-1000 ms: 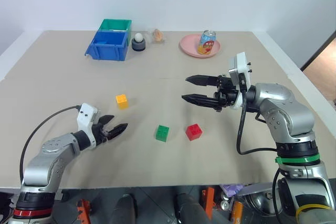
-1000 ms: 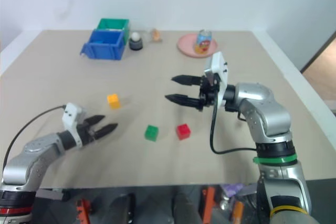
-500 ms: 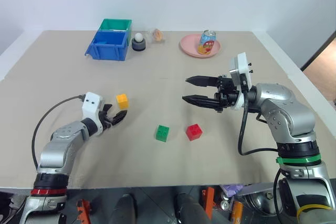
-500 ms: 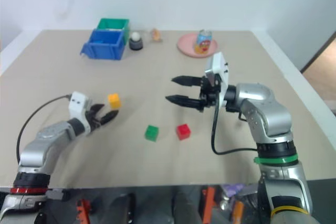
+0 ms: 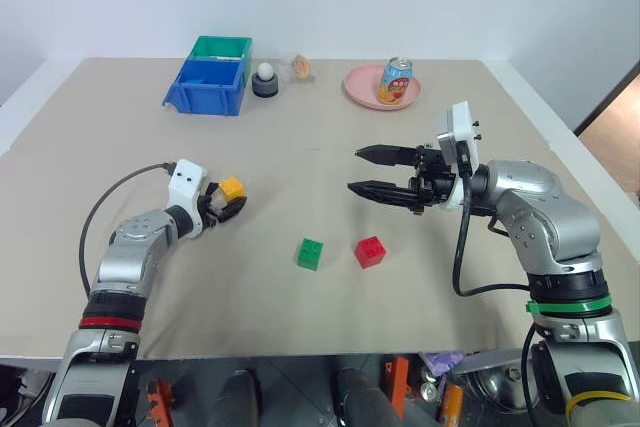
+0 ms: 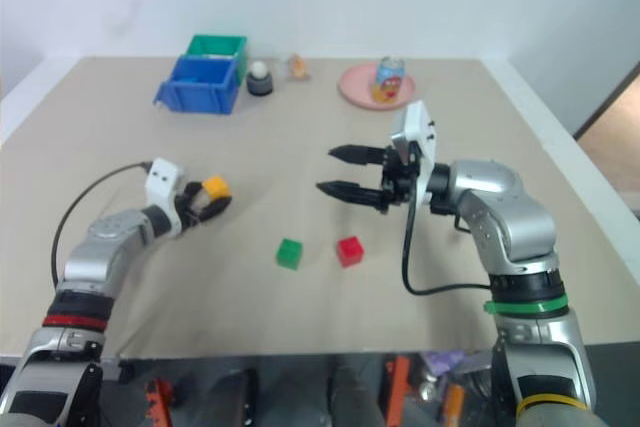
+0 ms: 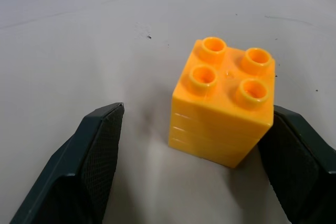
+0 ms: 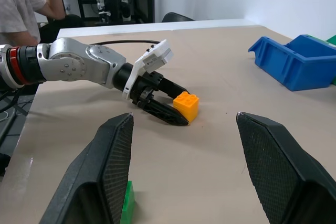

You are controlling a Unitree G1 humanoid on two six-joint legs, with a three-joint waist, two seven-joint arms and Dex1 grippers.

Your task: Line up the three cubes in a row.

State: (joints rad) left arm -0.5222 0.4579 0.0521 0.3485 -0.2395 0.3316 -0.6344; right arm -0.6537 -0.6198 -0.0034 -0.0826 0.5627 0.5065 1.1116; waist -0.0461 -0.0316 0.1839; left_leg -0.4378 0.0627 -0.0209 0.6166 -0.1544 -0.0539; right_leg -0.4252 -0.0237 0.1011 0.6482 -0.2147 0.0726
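Yellow cube (image 7: 223, 100) sits on the table (image 5: 330, 147) between the left end effector's (image 5: 228, 206) part-open fingers, not yet gripped, well apart from green cube (image 5: 309, 253) and red cube (image 5: 369, 250). Right end effector (image 5: 372, 171) hovers open, empty.

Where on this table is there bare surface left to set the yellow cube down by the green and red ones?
Bare table lies left of the green cube, toward the yellow cube, and right of the red cube. The gap between green and red is narrow. The far edge is crowded: blue bin, green bin, pink plate with can.
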